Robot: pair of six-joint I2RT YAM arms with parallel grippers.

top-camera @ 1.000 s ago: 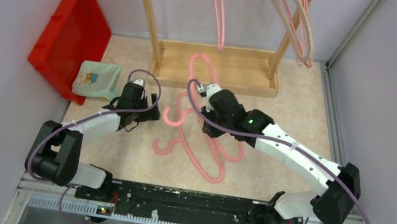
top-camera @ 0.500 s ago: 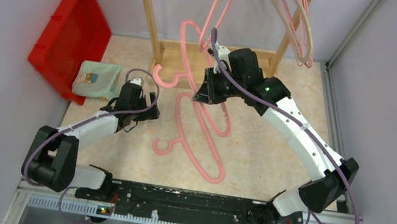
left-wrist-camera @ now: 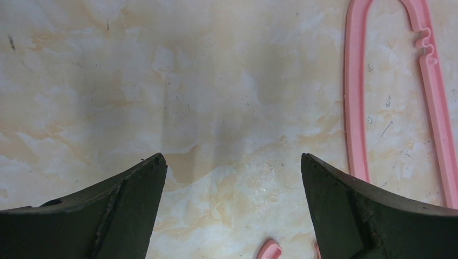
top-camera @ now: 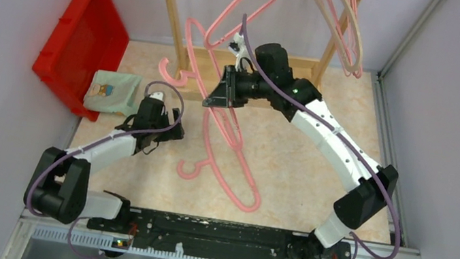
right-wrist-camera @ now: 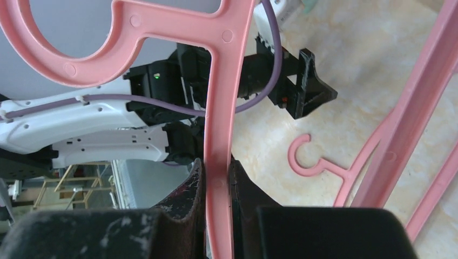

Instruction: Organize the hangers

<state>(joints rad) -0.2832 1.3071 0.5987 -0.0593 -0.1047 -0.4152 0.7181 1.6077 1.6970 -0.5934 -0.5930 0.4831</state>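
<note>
Now | right tool (right-wrist-camera: 216, 181) clamps pink hanger (right-wrist-camera: 221, 97) | hook beyond it

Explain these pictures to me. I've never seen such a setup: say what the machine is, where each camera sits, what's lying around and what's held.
The machine is two small robot arms bolted at the near edge of a table, each ending in two-fingered jaws. The wide picture looks down from above and behind them; the other two come from a camera on each wrist. The right arm is raised toward a wooden rack, its jaws shut on the shoulder of a pink hanger. The left arm sits low over the table, jaws open and empty. A second hanger lies flat on the table, and more hangers hang on the rack. At the left are a red bin and a folded cloth.
</note>
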